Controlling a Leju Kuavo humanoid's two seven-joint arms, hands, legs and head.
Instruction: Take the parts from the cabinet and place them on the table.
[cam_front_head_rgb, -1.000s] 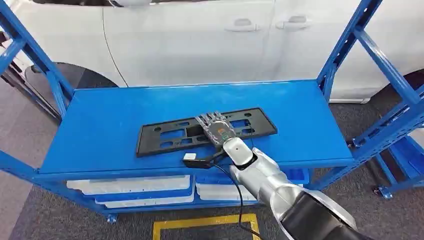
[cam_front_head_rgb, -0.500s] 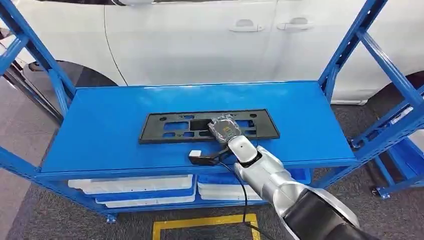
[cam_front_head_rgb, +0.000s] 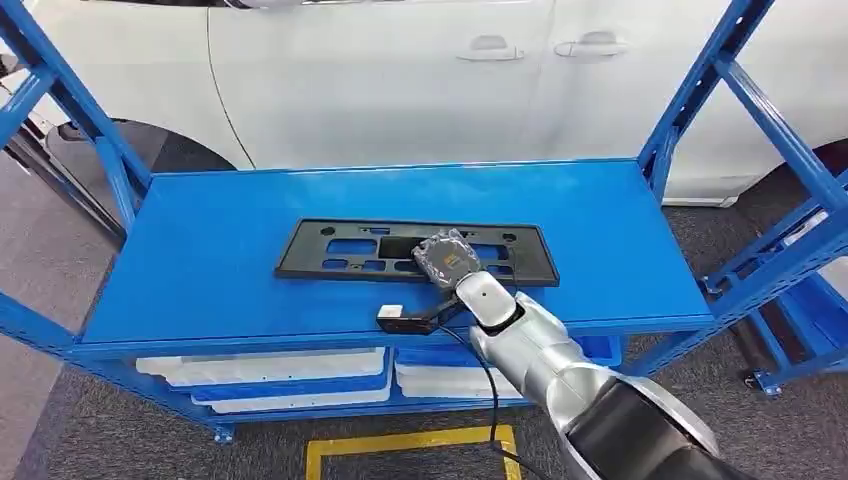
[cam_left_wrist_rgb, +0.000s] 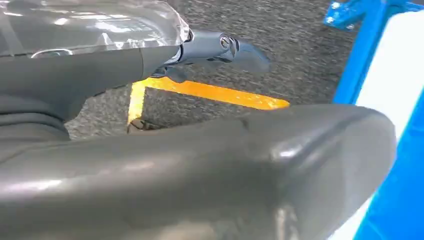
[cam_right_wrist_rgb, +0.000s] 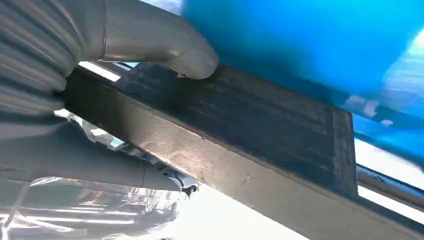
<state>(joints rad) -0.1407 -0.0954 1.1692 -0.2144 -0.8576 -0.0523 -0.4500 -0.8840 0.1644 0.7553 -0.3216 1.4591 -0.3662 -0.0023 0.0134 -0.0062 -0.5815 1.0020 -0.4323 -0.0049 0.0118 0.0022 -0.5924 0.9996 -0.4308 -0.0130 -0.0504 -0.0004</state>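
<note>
- Shelf (cam_front_head_rgb: 200, 260) — big, blue and flat, with a white car (cam_front_head_rgb: 400, 80) behind it.
- Black flat part (cam_front_head_rgb: 330, 250) lies on the shelf, near its middle.
- Right hand (cam_front_head_rgb: 447, 258) grips the part at its right half, thumb (cam_right_wrist_rgb: 187, 52) pressed on one face, fingers curled round the edge.
- Left hand (cam_left_wrist_rgb: 210, 47) hangs low by the shelf, over grey floor; I cannot tell how wide it is.

Black frame (cam_front_head_rgb: 415, 250) under the silver-grey right hand (cam_front_head_rgb: 446, 258), lying on a bright blue shelf (cam_front_head_rgb: 220, 260). White car (cam_front_head_rgb: 400, 80) beyond the hand. Below it: white trays (cam_front_head_rgb: 262, 370), grey speckled floor (cam_front_head_rgb: 120, 450), yellow tape (cam_front_head_rgb: 410, 445).
</note>
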